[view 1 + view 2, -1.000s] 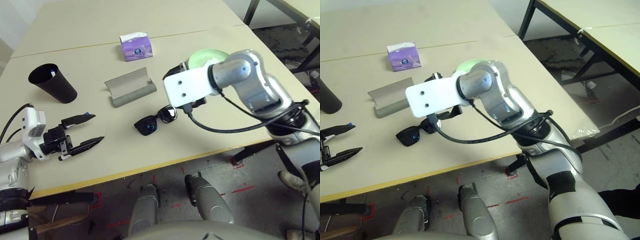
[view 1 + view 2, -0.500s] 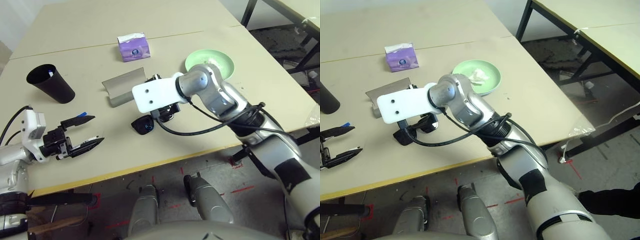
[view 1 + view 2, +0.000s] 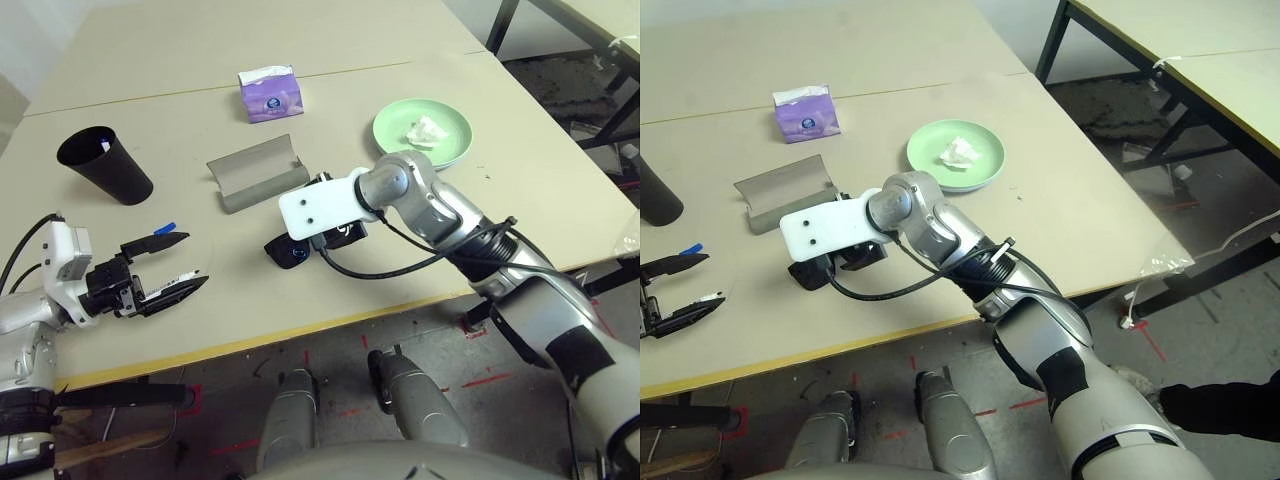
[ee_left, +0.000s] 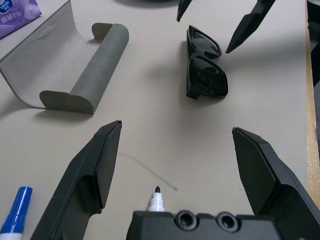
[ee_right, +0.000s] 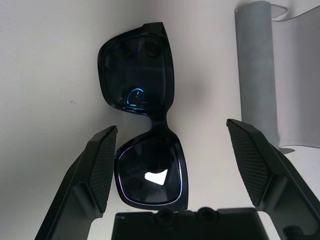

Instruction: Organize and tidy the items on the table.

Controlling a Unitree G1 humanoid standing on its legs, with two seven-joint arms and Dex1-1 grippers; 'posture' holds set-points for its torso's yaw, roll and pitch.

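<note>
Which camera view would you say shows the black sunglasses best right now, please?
The right wrist view: the black sunglasses fill it, both lenses facing the camera between the open right claw. The left wrist view shows them whole but smaller. In the eye views the right arm hides most of them.

No legible text or labels.

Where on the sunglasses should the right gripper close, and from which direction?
Probably on the bridge of the sunglasses, coming from above: they lie flat, and the bridge is the narrowest part. The right gripper is open with one finger on each side, the case clear.
</note>
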